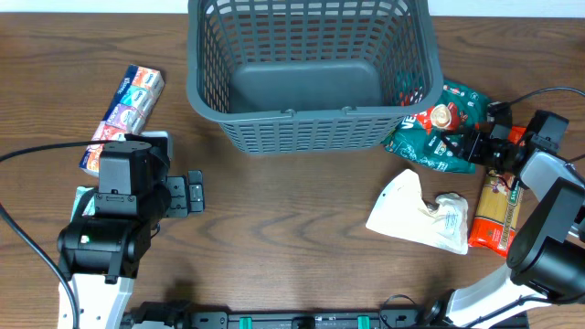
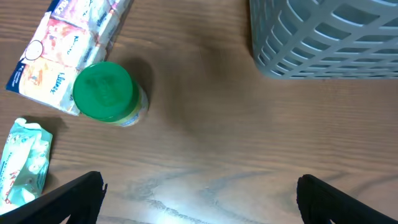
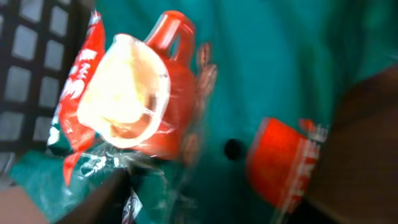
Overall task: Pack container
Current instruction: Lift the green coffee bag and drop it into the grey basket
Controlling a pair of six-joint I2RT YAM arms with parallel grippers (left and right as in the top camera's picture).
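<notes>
The dark grey slotted basket [image 1: 306, 68] stands at the back centre with nothing in it; its corner shows in the left wrist view [image 2: 329, 37]. A green snack bag with red print [image 1: 437, 123] lies against the basket's right side. My right gripper [image 1: 477, 144] is at the bag's right edge. In the blurred right wrist view its fingers [image 3: 211, 199] are spread, with the bag [image 3: 273, 68] close between them. My left gripper [image 1: 193, 194] is open and empty over bare table, and its fingers show at the bottom of the left wrist view [image 2: 199, 199].
A multicoloured tissue pack [image 1: 128, 105] lies at the left, with a green-lidded jar [image 2: 106, 92] and a small mint-green packet [image 2: 25, 162] near it. A white bag [image 1: 416, 215] and an orange pasta packet [image 1: 498, 210] lie at the right.
</notes>
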